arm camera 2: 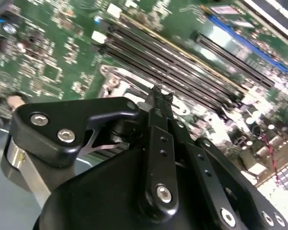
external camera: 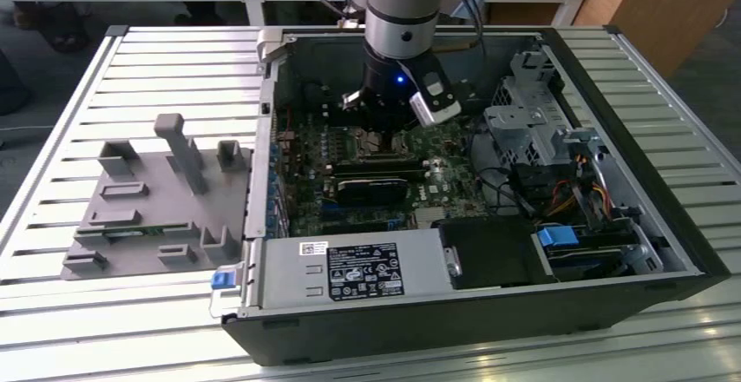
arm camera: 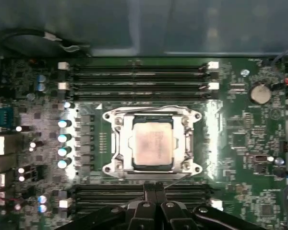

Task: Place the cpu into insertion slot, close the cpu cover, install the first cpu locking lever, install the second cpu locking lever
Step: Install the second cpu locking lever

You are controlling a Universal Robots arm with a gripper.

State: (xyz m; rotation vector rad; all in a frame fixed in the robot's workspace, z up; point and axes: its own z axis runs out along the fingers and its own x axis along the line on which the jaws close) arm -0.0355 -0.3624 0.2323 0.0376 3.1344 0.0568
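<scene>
cpu (arm camera: 152, 144) sat in insertion slot (arm camera: 116, 143); cpu cover (arm camera: 184, 136) lay shut over it; end effector (arm camera: 155, 188) clenched, holding nothing, hovered just beside the slot's edge.

The cpu (arm camera: 153, 143) — a flat square chip with a pale silver-grey face — lies seated level in the insertion slot (arm camera: 119, 145). The cpu cover (arm camera: 185, 142), a silvery frame plate, lies flat around it — its window showing the chip.
</scene>
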